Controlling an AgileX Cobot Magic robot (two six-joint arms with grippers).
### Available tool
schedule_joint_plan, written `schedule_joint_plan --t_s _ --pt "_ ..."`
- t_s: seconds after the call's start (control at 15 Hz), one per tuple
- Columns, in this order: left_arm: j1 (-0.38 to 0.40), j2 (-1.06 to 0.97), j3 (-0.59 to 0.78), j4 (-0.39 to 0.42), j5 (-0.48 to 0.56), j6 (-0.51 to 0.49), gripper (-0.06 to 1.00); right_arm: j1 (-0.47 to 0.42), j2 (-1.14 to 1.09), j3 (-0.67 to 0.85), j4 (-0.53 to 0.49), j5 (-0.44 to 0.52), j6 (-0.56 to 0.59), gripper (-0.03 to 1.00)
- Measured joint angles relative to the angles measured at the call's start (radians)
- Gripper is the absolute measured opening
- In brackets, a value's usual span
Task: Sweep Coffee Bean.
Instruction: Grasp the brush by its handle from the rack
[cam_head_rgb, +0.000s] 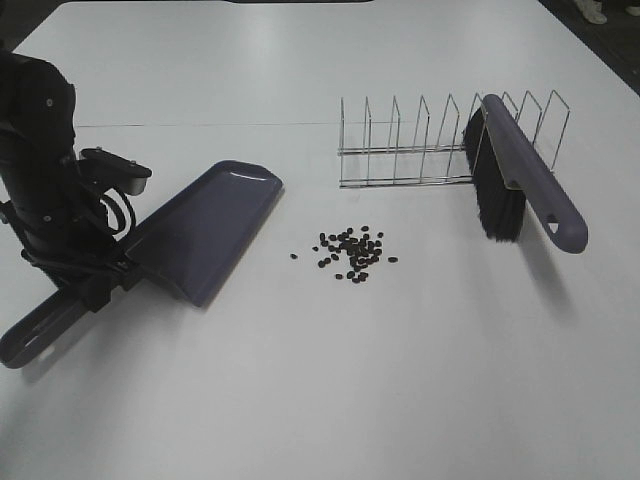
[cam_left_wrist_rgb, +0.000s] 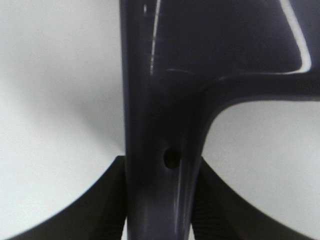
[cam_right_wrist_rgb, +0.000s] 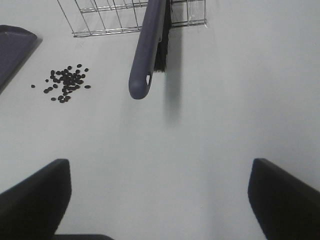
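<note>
White tabletop (cam_head_rgb: 330, 400), dark floor (cam_head_rgb: 620, 45) beyond

Dustpan (cam_head_rgb: 215, 225): grey-purple plastic, smooth, glossy; bright highlights along the rim.
Brush (cam_head_rgb: 530, 175): back and handle same glossy plastic; bristles black, matt, fibrous.
Rack (cam_head_rgb: 420, 150): thin bare metal wire, shiny.
Coffee beans (cam_head_rgb: 352, 250): dark brown-black; too small to judge finish.
Surface (cam_head_rgb: 400, 380): white, smooth, faintly reflective.
Left hand (cam_left_wrist_rgb: 162, 205): fingers (cam_left_wrist_rgb: 220, 210) black, matt, finely ribbed.
</note>
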Motion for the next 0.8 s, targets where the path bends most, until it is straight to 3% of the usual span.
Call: schedule_joint_plan --t_s 0.2,0.27,0.8 --pt "0.0 0.0 0.0 0.017 -0.008 0.001 0.31 0.0 0.163 -0.122 0.0 0.026 0.001 0.87" --pt "0.0 0.0 0.004 0.016 -0.008 0.001 0.31 0.0 0.297 -0.225 0.0 0.065 -0.019 0.86" --pt "0.0 0.0 0.005 -0.063 -0.008 0.001 0.31 0.0 0.803 -0.606 0.0 0.148 -0.071 0.84"
